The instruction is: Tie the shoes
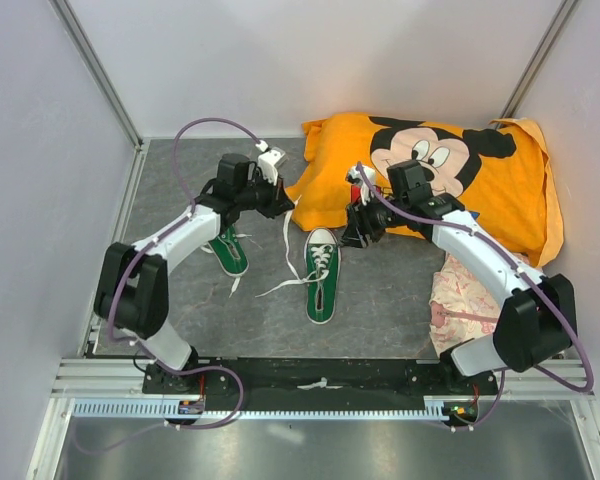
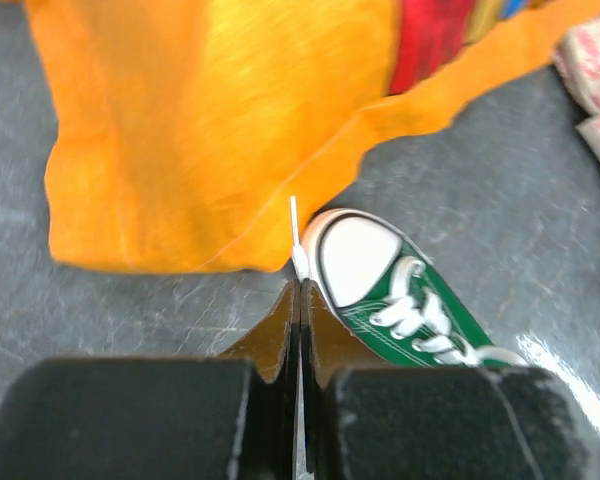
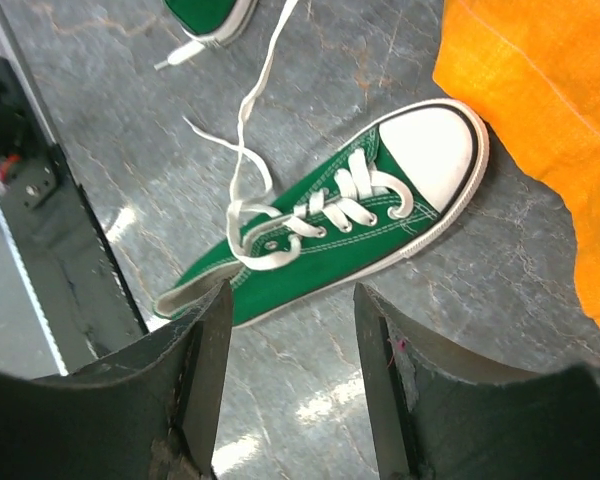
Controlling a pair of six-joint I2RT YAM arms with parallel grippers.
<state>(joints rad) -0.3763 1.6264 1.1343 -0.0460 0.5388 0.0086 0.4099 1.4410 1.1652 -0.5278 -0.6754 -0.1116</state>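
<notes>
Two green shoes with white toe caps lie on the grey floor: one [image 1: 321, 272] in the middle, the other [image 1: 226, 252] partly under my left arm. My left gripper [image 1: 279, 200] is shut on a white lace [image 2: 293, 215], whose tip sticks out past the jaws just beside the middle shoe's toe cap [image 2: 355, 255]. The lace [image 1: 285, 238] hangs from there toward the shoes. My right gripper [image 1: 356, 228] is open and empty, hovering over the floor beside the middle shoe [image 3: 350, 230]. Its fingers [image 3: 212, 345] stand apart. Loose laces [image 3: 245, 150] trail toward the other shoe [image 3: 205, 12].
An orange Mickey Mouse cloth [image 1: 450, 170] fills the back right, its edge [image 2: 210, 120] right by the middle shoe's toe. A pink patterned cloth [image 1: 458, 305] lies at the right. White walls enclose the floor; a black rail [image 1: 320, 375] runs along the near edge.
</notes>
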